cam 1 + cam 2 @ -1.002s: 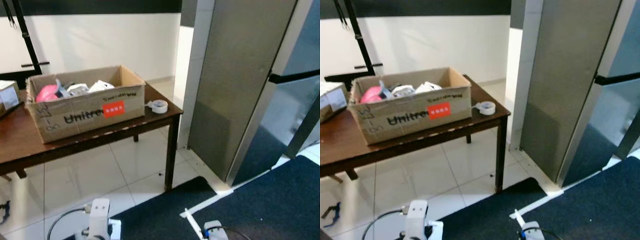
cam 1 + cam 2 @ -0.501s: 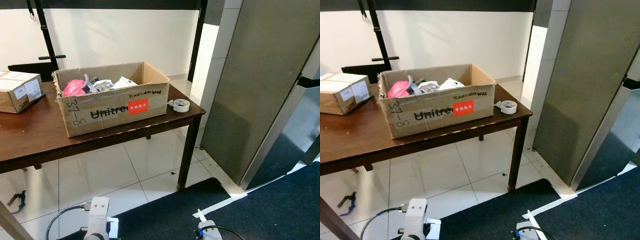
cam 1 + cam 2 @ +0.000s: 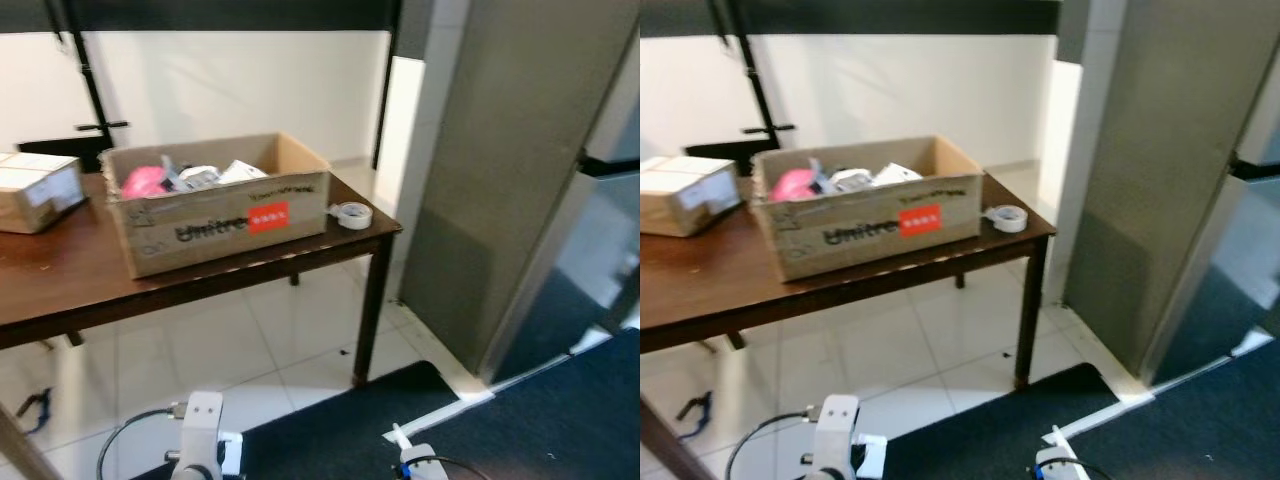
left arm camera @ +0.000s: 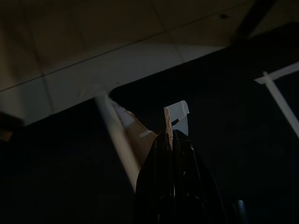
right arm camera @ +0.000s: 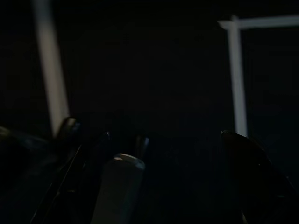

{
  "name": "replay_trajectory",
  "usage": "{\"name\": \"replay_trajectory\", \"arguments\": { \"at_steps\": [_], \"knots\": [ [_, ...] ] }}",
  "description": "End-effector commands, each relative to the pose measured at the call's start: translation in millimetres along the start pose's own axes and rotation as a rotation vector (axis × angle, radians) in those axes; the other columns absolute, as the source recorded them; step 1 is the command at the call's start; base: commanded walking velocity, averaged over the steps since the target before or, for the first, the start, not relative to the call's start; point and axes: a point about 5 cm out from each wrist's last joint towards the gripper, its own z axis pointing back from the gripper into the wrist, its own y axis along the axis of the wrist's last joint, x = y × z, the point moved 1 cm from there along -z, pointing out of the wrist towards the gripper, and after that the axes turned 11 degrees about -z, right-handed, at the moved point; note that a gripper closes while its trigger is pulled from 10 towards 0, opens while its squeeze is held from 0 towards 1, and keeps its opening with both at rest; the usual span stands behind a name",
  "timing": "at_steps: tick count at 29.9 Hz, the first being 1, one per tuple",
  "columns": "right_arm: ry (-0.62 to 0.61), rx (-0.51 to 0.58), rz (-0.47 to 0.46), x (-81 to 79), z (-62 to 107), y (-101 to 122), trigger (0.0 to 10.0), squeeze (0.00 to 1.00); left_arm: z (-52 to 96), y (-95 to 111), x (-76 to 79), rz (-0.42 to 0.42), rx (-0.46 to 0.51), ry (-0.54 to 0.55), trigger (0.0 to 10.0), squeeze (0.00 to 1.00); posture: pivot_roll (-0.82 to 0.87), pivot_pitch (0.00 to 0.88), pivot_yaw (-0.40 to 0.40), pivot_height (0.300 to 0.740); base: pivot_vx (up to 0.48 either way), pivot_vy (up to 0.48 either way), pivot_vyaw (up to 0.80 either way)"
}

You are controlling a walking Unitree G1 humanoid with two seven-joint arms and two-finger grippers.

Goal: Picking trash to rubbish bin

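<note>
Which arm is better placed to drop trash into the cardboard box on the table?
Probably the left. The cardboard box sits on the table toward the robot's left, and the left gripper is shut on a pale scrap. Both arms hang low.

Ahead of me stands a dark wooden desk (image 3: 60, 285) on pale floor tiles (image 3: 250, 350). Near its right corner lies a roll of tape (image 3: 351, 214). At the desk's left end rests a small closed carton (image 3: 35, 190). A grey metal fridge stands on my right, and dark blue carpet (image 3: 520, 420) edged with white tape (image 3: 440, 410) lies below me.
</note>
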Motion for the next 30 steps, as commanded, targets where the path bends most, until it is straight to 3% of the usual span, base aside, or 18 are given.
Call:
{"name": "replay_trajectory", "arguments": {
  "at_steps": [1,17,19,30],
  "knots": [
    [0.0,-0.008,-0.006,0.1,0.3,-2.4,10.0,0.0,0.6,-3.0,0.6,-0.013,-0.012,0.001,10.0,0.0,-0.03,0.007,-0.003,0.74,0.0,0.0,0.8],
    [-0.012,-0.013,-0.013,0.2,0.1,-3.0,10.0,0.0,0.3,-3.7,1.9,-0.046,-0.024,0.0,10.0,0.0,-0.03,0.009,-0.003,0.74,0.0,0.0,0.8],
    [-0.052,-0.008,-0.08,6.0,0.8,-3.5,10.0,0.0,0.3,-4.2,2.4,-0.045,-0.029,-0.004,10.0,0.0,-0.03,0.009,-0.004,0.74,0.0,0.0,0.0],
    [-0.056,-0.016,-0.062,7.1,1.0,-3.9,10.0,0.0,0.0,-6.8,3.0,-0.036,-0.062,-0.024,10.0,0.0,-0.03,0.008,0.0,0.74,0.115,0.0,0.0]
  ]
}}
